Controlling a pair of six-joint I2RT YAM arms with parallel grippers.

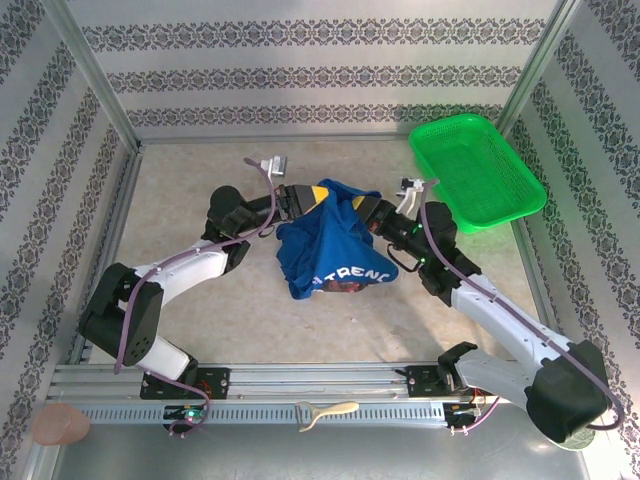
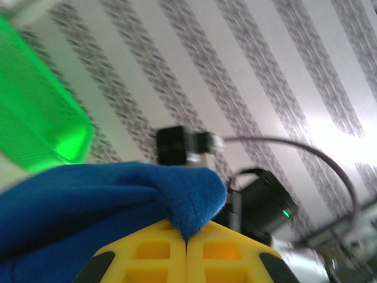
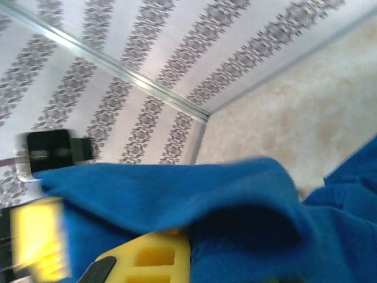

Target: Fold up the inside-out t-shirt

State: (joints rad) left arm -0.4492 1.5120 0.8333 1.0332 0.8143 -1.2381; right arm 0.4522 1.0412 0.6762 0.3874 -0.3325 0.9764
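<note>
From above, the t-shirt (image 1: 335, 250) hung bunched between both arms over the worktop (image 1: 190, 170); nothing looked folded yet; left wrist, the left gripper (image 2: 187, 250) pinched its edge; right wrist, the right gripper (image 3: 156, 256) clamped cloth too.

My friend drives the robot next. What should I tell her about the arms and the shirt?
Left gripper: shut on the t-shirt, pinching an edge.
Right gripper: shut on its other side.
The t-shirt hangs bunched between them over the middle of the table, white lettering showing. Green basket sits far right.
Done: shirt lifted.
Left: spread it flat, then fold it; no fold made yet.
</note>
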